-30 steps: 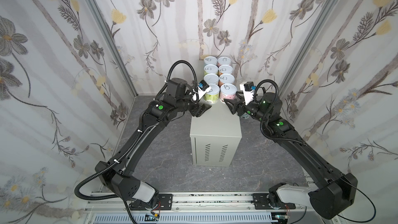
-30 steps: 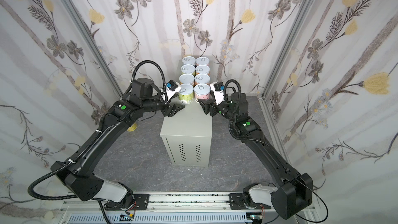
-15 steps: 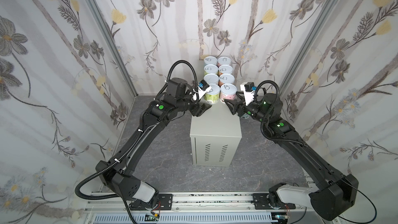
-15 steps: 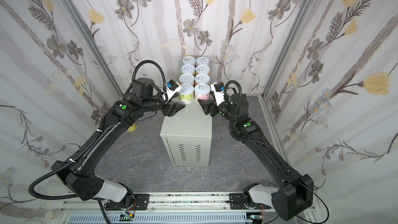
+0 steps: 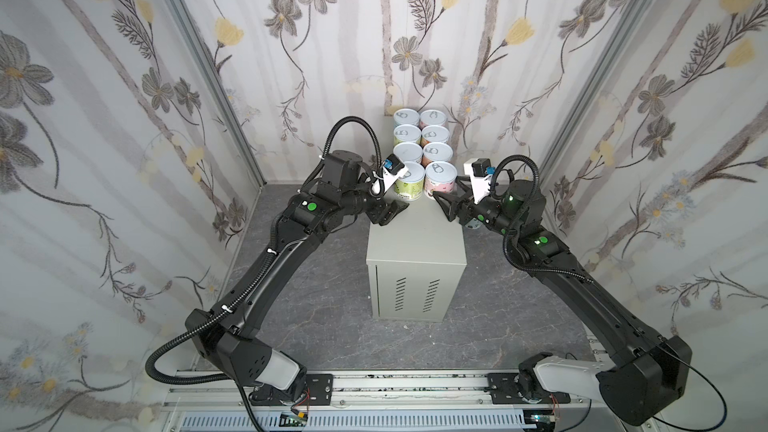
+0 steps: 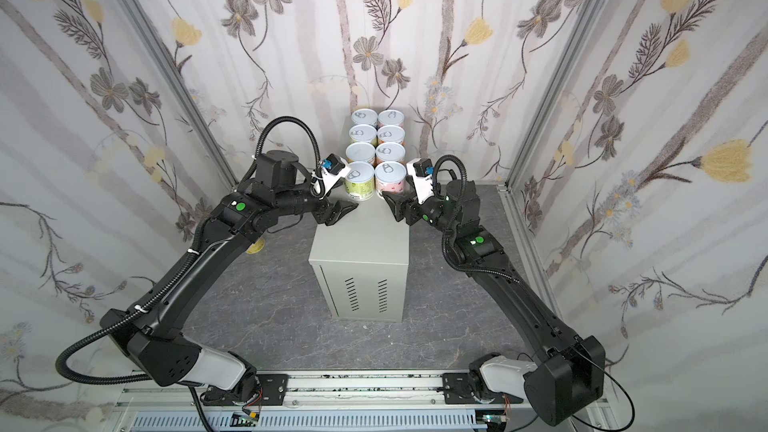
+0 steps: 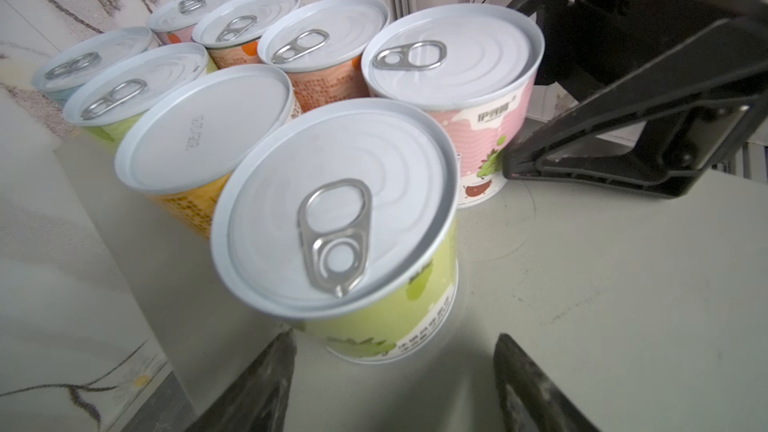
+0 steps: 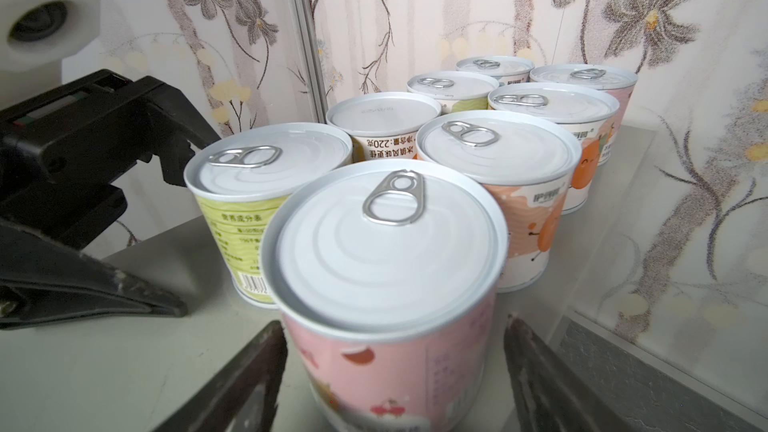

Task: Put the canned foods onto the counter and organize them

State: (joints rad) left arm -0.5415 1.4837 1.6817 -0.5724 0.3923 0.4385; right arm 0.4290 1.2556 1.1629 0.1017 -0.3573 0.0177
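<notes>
Where the left gripper (image 5: 397, 207) hovers over the left edge of the counter (image 5: 415, 243), its jaws stand wide and empty, just short of the green-labelled tin (image 5: 409, 182). That tin and the pink-labelled tin (image 5: 440, 178) beside it stand upright mid-counter, fronting six more canned foods (image 6: 390, 153) ranked in two columns to the counter's far edge. Over the counter's right edge the right gripper (image 5: 444, 201) straddles the pink-labelled tin, jaws spread slightly wider than it, gripping nothing.
</notes>
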